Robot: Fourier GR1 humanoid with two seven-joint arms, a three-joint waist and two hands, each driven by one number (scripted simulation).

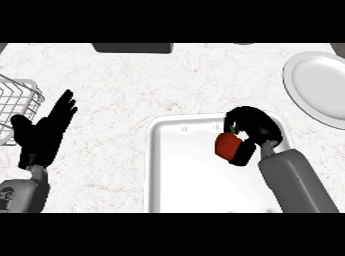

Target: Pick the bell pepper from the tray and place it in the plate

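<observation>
Right hand (250,131): fingers curled round red bell pepper (227,145), over white tray (167,170), upper right corner. White plate (326,90): beyond the hand, to its right, apart. Left hand (46,131): fingers straight, beside wire rack (5,100).

The counter (167,85) looks like pale stone, white with faint reddish flecks and a dull finish. The tray (176,170) near its front edge is smooth white, plastic-looking, with a soft sheen. The plate (330,90) at the right edge is glossy white, like glazed ceramic. The rack (5,105) at the left edge is thin metal wire. The bell pepper (227,145) has smooth red skin. Both hands, left (46,132) and right (255,131), are matt black; the forearms (297,182) are matt grey.
</observation>
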